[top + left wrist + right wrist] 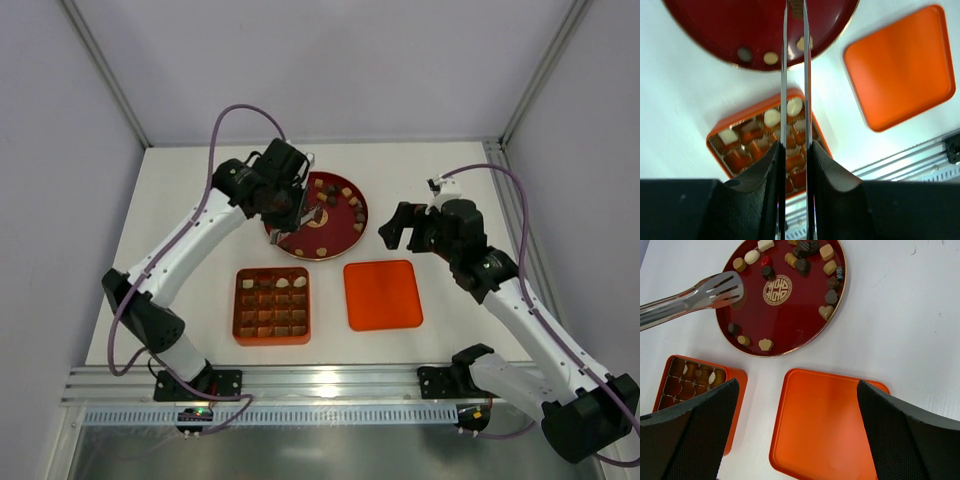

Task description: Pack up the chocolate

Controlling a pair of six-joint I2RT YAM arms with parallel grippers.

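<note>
The chocolate [345, 200] lies as several small dark, tan and cream pieces on a round red plate [335, 232]; the right wrist view shows them too [802, 264]. A few pieces sit in the orange gridded box [238, 305], among them cream ones [772, 117]. My left gripper [285, 205] is shut on metal tongs [690, 297], whose ends hover over the plate's left part. The tong blades [784, 75] run between my fingers. My right gripper [400, 228] is open and empty, above the flat orange lid [830, 425].
The lid [382, 294] lies right of the box, both in front of the plate. An aluminium rail [330, 385] runs along the near table edge. White walls and frame posts enclose the table.
</note>
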